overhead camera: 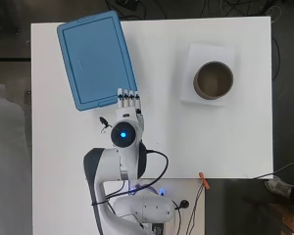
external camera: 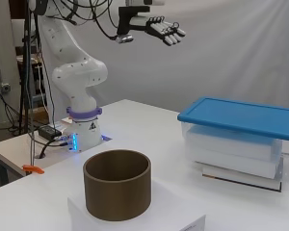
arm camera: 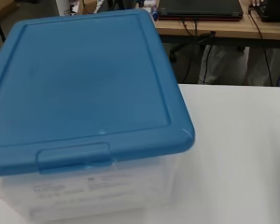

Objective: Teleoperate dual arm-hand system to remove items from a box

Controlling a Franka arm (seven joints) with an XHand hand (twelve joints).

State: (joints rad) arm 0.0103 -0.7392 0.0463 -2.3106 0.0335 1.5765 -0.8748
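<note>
The hand (external camera: 163,29) hangs high above the table (overhead camera: 225,142), palm down, fingers (overhead camera: 129,99) stretched out nearly straight and holding nothing. In the overhead view the fingertips sit just over the near edge of the box (external camera: 241,154), close to its lower right corner.

The box is a clear plastic tub with a blue lid (overhead camera: 95,58) closed on top. It stands on the far left part of the table, turned at a slight angle. Through its clear wall, the side view shows white slabs (external camera: 233,147) stacked inside, with a thinner dark-edged item at the bottom. The wrist view looks down on the lid and its front tab (arm camera: 73,156), with bare table beside it.

Well apart, on the right side of the table, a brown ring (overhead camera: 213,80) stands upright on a white box (overhead camera: 201,51). The ring is open on top and looks empty.

An orange clip (overhead camera: 204,180) sits at the table's near edge.
</note>
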